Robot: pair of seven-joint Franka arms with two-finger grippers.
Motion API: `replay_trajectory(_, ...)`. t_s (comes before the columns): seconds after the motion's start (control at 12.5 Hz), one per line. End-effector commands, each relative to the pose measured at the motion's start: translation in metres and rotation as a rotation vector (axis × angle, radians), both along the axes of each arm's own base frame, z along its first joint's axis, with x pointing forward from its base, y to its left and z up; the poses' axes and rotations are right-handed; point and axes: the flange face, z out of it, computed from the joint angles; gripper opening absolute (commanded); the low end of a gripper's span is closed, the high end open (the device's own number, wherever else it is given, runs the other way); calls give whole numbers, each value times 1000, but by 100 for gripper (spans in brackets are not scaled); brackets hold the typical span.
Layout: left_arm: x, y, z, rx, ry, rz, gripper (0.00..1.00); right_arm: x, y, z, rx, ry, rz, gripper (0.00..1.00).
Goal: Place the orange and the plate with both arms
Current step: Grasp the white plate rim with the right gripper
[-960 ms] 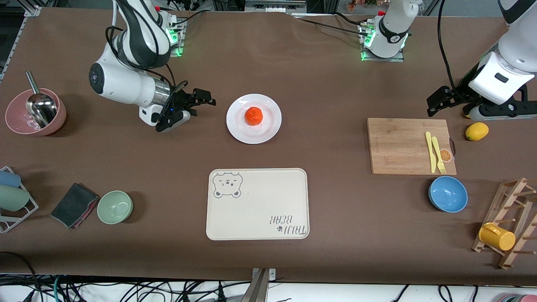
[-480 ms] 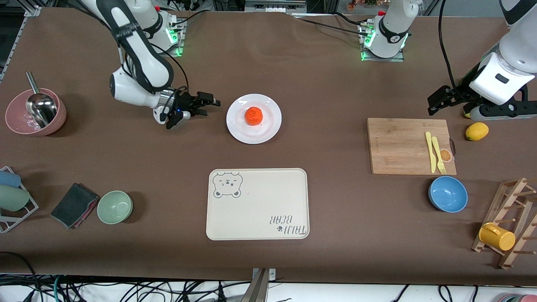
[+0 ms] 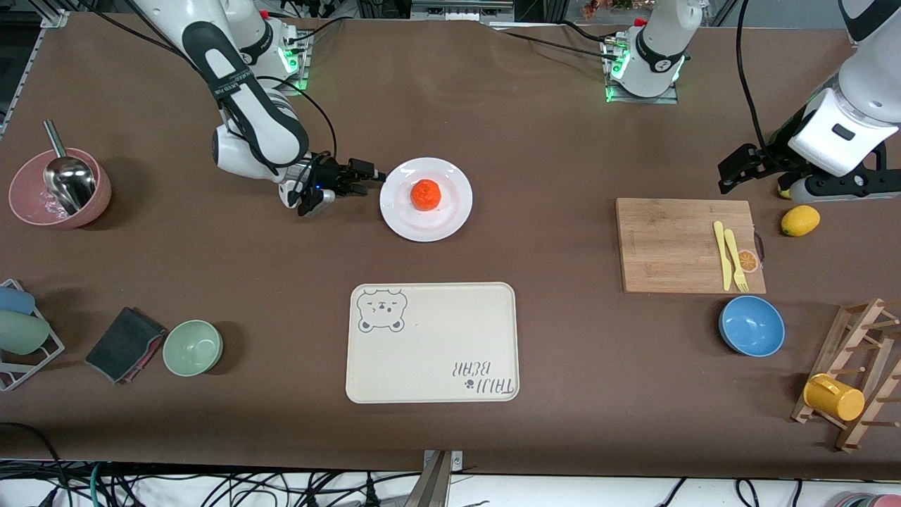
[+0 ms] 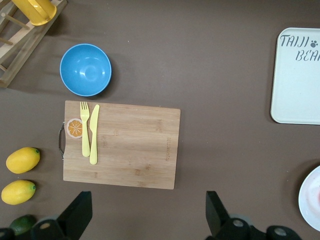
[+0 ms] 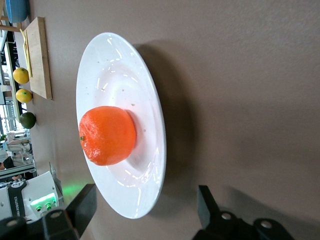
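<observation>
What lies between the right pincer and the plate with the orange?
Nothing: the front view shows only a short bare strip of brown table between the open right pincer and the plate's rim. The orange sits on the plate.

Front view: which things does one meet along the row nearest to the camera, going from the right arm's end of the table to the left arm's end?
Folded dark cloth → green bowl → cream bear tray → blue bowl → yellow mug on the wooden rack.
</observation>
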Motion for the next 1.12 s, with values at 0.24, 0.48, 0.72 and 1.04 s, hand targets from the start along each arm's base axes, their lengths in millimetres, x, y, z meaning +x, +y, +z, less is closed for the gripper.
replay_trajectory(0.24,-6,11,1,-4,29,2,100,15,29,-22,12,-23,-14,78)
replay_trajectory(0.48,-7,13,0,-2,32,7,100,14,31,-28,11,-23,-5,68)
replay_trajectory(0.72,-7,13,1,-4,32,7,100,12,30,-42,33,-70,24,47)
replay_trajectory(1.04,-7,13,1,-4,32,-5,100,13,30,-42,42,-80,19,24)
